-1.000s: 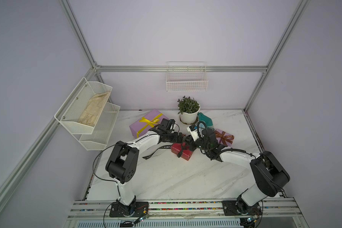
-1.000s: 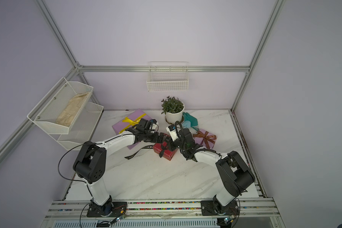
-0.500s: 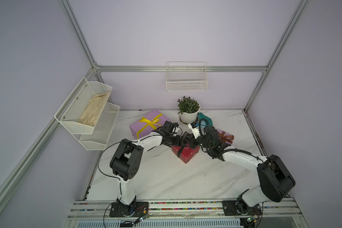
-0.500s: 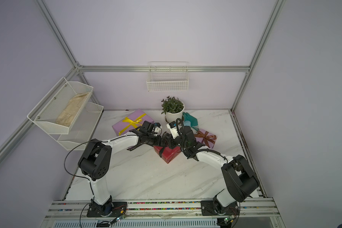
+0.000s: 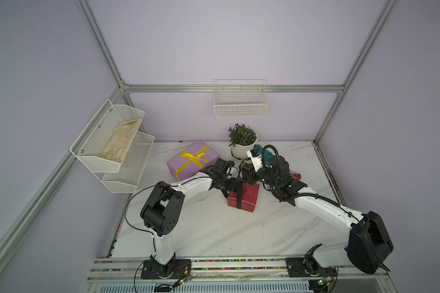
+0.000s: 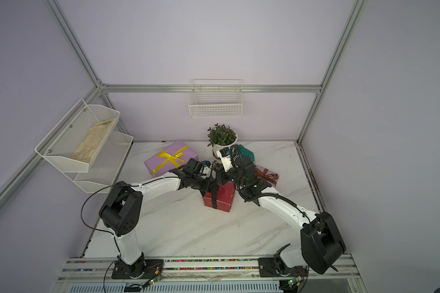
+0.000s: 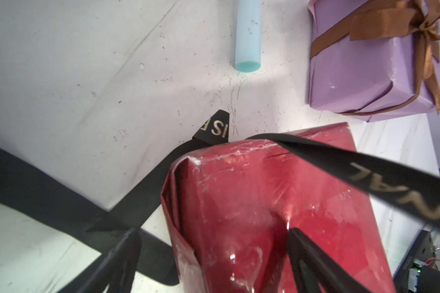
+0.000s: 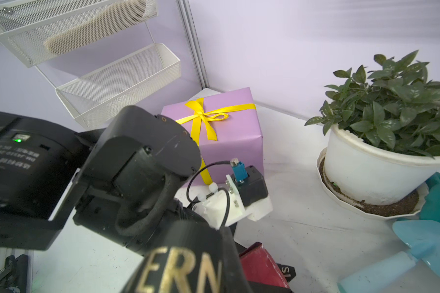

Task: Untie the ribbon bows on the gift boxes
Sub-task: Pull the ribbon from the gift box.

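Note:
The small red gift box (image 5: 248, 199) (image 6: 224, 196) sits mid-table with a black lettered ribbon (image 5: 238, 196) (image 7: 366, 167) round it. One strand runs taut up off its top. My left gripper (image 7: 212, 232) (image 5: 235, 186) is open, its fingers straddling the box's near corner. My right gripper (image 5: 245, 175) (image 6: 217, 175) is shut on the black ribbon (image 8: 183, 269) just above the box (image 8: 262, 263). The large lilac box (image 5: 192, 162) (image 8: 229, 126) keeps its yellow bow (image 5: 194, 156) tied. The small lilac box (image 7: 366, 71) (image 6: 267, 175) keeps its brown bow (image 7: 427, 28).
A potted plant (image 5: 242, 142) in a white pot stands at the back behind the grippers. A teal trowel (image 8: 417, 248) lies beside it, handle (image 7: 247, 35) toward the red box. A wire shelf (image 5: 112, 147) hangs on the left wall, a wire basket (image 5: 240, 101) on the back wall.
Both grippers have moved apart over the red box. The box has shifted a little to the right and turned. The black ribbon's strand is now pulled taut.

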Controlling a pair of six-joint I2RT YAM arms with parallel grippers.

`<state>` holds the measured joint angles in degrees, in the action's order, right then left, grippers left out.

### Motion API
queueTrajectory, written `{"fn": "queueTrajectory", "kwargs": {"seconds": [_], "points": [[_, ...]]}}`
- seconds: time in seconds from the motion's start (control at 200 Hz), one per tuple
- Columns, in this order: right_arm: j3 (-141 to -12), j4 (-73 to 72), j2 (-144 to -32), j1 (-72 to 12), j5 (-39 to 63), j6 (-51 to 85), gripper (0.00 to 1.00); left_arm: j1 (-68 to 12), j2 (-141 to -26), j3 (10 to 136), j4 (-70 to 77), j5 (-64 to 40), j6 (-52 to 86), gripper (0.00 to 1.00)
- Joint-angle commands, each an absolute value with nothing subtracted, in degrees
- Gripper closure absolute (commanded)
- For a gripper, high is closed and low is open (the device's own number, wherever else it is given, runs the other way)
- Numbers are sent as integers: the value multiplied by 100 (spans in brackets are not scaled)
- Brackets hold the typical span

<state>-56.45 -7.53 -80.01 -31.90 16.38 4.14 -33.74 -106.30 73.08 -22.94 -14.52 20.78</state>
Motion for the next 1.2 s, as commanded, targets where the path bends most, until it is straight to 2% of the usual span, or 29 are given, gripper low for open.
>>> {"fn": "queueTrajectory", "kwargs": {"seconds": [0.0, 0.175, 0.57, 1.005, 1.195], "points": [[-5865, -671, -7947, -3199, 1686, 285, 100, -3537, -10615, 7470, -2730, -993, 1905, 10], [-5814, -676, -7883, -3199, 1714, 318, 100, -3551, -10512, 7032, -2734, -890, 1910, 9], [-6762, -165, -7265, -3200, 1662, 420, 100, -3556, -10468, 7049, -2742, -806, 1910, 9], [-7735, 267, -7132, -3199, 1512, 358, 100, -3611, -10385, 6747, -2747, -595, 1947, 9], [-7199, 369, -7133, -3204, 1634, 390, 100, -3699, -10302, 6610, -2729, -584, 2021, 10]]}}
